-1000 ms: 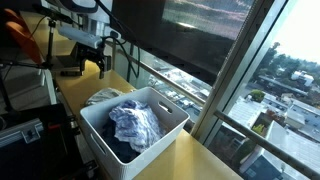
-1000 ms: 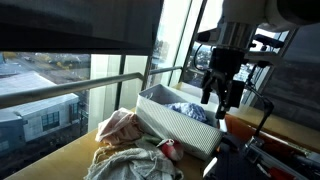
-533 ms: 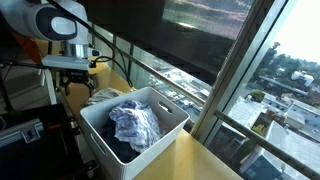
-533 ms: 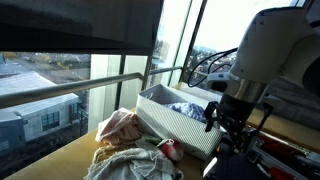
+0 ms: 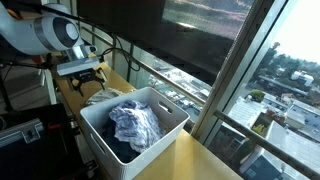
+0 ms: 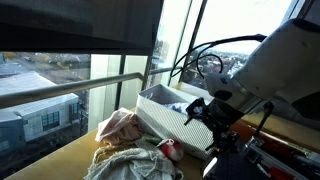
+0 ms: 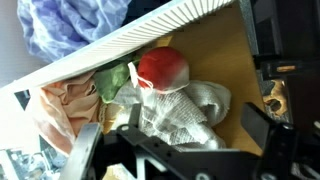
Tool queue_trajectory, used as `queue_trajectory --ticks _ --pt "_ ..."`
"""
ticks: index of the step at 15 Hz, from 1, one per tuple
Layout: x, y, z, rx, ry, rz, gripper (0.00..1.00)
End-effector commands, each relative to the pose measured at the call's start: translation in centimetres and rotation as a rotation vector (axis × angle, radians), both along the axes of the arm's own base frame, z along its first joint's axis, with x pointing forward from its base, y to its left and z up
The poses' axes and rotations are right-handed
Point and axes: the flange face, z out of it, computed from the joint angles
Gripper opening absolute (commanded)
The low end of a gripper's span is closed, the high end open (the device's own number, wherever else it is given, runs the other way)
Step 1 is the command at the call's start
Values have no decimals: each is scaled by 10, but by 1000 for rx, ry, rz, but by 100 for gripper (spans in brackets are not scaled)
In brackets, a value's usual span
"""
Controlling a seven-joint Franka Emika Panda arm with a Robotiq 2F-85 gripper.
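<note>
The table (image 5: pixel 205 160) runs along a window (image 5: pixel 250 70). On it stands one white basket (image 5: pixel 170 112) holding one bundle of blue cloth (image 5: pixel 135 125). One arm (image 5: pixel 40 32) reaches over the table's end, past the basket. Its claw (image 7: pixel 175 142) is released: the wrist view shows the two fingers (image 7: pixel 88 150) spread wide with nothing gripped.

Below the claw is a heap of three cloths and one round, stuffed object, lying on the table just outside the basket's wall.
- **White cloth** (image 7: pixel 185 110): the largest, lying straight under the claw between the fingers. Whether the fingers touch it cannot be told.
- **Pink cloth** (image 7: pixel 60 105): lies off to one side, by one finger.
- **Red-and-white stuffed object** (image 7: pixel 163 68): touches the white cloth on the basket side.
- **Green cloth** (image 7: pixel 115 80): the smallest, wedged between pink and red, near the wall.

In an exterior view only the white cloth (image 5: pixel 100 97) shows out of the heap, but the basket's inside is plain to see. In an exterior view the pink (image 6: pixel 120 125) and white (image 6: pixel 125 160) cloths and the stuffed object show, with the claw (image 6: pixel 200 110) just beside them. The green cloth is clear only in the wrist view.
</note>
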Motion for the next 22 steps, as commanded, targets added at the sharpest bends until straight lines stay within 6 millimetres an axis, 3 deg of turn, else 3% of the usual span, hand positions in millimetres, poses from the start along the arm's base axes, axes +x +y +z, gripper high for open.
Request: queue_trajectory --ticks 1,4,7,12,16,20,22 --pt "24 3 -5 -6 -82 52 100" --pt "43 1 -21 -38 -112 42 100" --pt "50 21 -47 -56 -123 -2 100" --pt "47 38 -104 -106 -106 -48 100" --pt "53 35 -137 -145 -81 -88 100" --pt "72 26 -146 -162 -75 -113 100" --pt "83 18 -147 -170 -82 -125 75"
